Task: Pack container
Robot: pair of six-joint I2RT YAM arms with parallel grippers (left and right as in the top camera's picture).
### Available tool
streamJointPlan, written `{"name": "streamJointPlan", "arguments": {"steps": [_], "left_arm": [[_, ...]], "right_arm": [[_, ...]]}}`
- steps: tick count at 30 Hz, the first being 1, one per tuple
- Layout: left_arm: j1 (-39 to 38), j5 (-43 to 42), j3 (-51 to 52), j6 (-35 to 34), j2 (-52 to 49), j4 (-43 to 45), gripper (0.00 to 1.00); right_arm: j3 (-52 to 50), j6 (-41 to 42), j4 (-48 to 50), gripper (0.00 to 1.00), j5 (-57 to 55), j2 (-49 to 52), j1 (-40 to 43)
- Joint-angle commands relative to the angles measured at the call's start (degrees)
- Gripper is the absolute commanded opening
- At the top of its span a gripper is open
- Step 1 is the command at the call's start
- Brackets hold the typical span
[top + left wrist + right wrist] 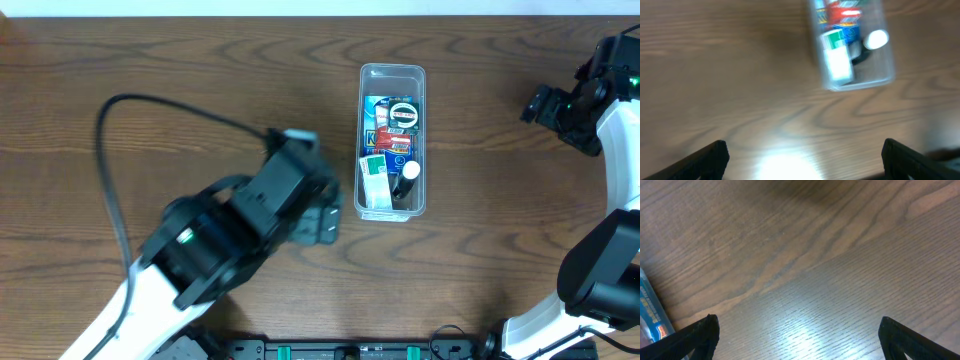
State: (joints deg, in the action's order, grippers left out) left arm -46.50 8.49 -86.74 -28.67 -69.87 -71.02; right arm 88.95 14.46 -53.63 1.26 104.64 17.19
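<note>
Clear plastic, long and round-cornered, the rectangular container is seen on the brown wooden table, filled with small packets, near the left gripper, whose jaws are spread on nothing. The right gripper, well apart, is likewise spread and empty. Packing is judged nearly done, no loose item being visible for another pick; labels are blurred.

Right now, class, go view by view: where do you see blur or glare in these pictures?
Overhead: sharp except for the blurred left gripper and arm, evenly lit, the container clearly outlined. Left wrist: blurred throughout, with a white glare patch on the table between the fingers. Right wrist: wood grain crisp, a softer sheen low in the middle.
</note>
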Motion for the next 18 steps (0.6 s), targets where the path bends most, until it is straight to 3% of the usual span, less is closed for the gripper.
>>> {"name": "streamJointPlan", "arguments": {"steps": [1,10,18], "left_arm": [[0.2,7.8,2.2,-2.1,4.7,-3.2,0.98],[0.2,7.6,9.0,-5.1,18.5,-2.2,0.98],[0.2,7.6,9.7,-5.0,20.3,-3.5,0.98]], "right_arm": [[-0.2,0.3,0.1,0.99,-0.4,0.1,0.0],[-0.2,0.3,0.1,0.99,-0.4,0.1,0.1],[-0.2,0.3,0.1,0.99,-0.4,0.1,0.0]]}}
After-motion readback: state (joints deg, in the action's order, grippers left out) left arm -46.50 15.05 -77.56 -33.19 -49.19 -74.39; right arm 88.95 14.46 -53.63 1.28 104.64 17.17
